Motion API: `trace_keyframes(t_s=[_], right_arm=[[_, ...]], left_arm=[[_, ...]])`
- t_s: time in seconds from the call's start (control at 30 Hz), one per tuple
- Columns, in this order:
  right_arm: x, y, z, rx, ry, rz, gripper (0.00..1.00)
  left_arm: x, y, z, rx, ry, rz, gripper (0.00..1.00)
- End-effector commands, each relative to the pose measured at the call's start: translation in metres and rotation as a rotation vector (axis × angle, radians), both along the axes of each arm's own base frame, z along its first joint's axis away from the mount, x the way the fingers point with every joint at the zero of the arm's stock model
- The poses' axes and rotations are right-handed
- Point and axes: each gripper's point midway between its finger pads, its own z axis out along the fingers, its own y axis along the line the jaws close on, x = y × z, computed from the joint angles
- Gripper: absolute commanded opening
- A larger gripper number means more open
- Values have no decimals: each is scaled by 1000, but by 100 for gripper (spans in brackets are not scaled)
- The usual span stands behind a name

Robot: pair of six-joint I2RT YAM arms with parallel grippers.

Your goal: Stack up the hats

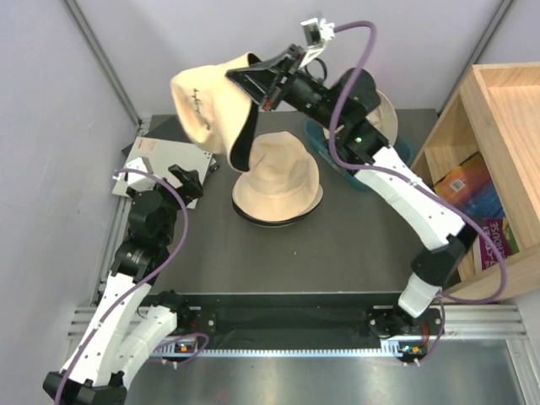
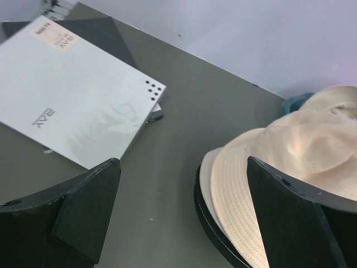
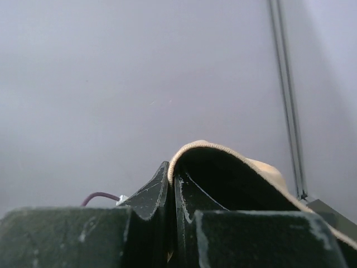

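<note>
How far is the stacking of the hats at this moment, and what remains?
Done: a cream hat sits on a black brim. In hand: the right gripper is shut on the black-lined beige hat, held aloft. Left: this hat must go on the pile, and one further hat lies at the teal tub behind the right arm. The left gripper is open, holding nothing.

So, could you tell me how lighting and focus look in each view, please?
Top external: evenly lit and sharp, with glare along the near metal rail. Left wrist: a soft sheen on the white box; the close fingers are dark and slightly blurred. Right wrist: mostly pale wall; the black lining of the beige hat sits in shadow.
</note>
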Motion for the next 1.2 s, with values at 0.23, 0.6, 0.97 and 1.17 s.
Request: trace_keyframes(t_s=[0.23, 0.6, 0.97, 1.17], right_arm=[[52, 22, -91, -99, 176, 78, 0], [64, -55, -156, -117, 306, -23, 0], [73, -112, -194, -76, 418, -130, 0], [83, -138, -230, -80, 486, -173, 0]], left_arm=[[-25, 41, 10, 21, -60, 183, 99], [-18, 30, 15, 39, -88, 126, 99], [6, -13, 12, 84, -70, -96, 99], [19, -39, 10, 52, -89, -212, 99]])
